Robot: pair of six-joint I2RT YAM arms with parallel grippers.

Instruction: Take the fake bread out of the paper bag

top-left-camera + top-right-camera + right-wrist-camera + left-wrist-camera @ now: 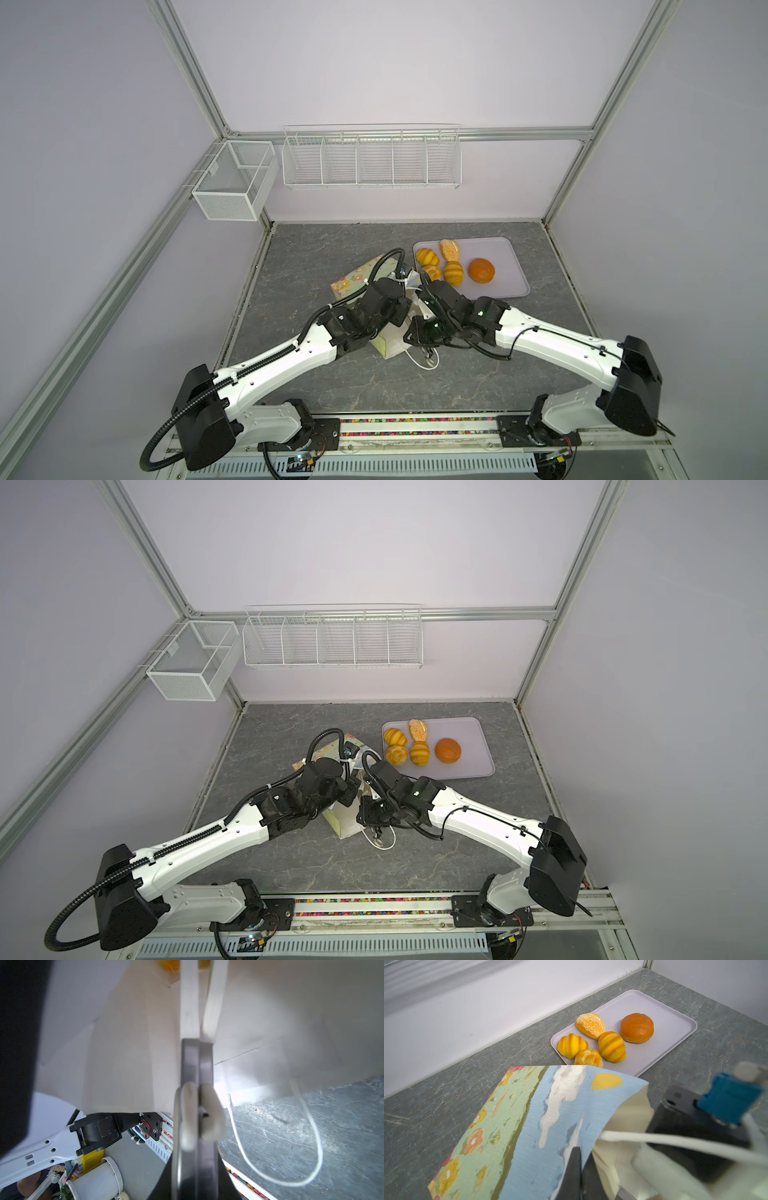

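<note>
Right now your left end effector (582, 1153) is clamped shut on the paper bag (550, 1115), its dark fingers pinching the blue-sky printed wall at the mouth. Your right end effector (200, 1001) holds a pair of tongs, whose pale prongs reach into the bag's white inside. Whether they pinch anything you cannot tell. One piece of fake bread (168, 964) shows orange just past their tips, deep in the bag.

Just beside your left end effector, the right arm's wrist (685, 1126) fills the bag's opening, and a white cord handle (675, 1142) stretches across in front of it. Behind your right end effector, the other cord handle (311, 1147) lies looped on the worktop (342, 1136).

Beyond your left end effector, past the bag's far edge, five pastries (611, 1046) sit on the lilac tray (664, 1022). In both top views the two wrists crowd over the bag (357, 276) (328, 752) and hide its mouth.
</note>
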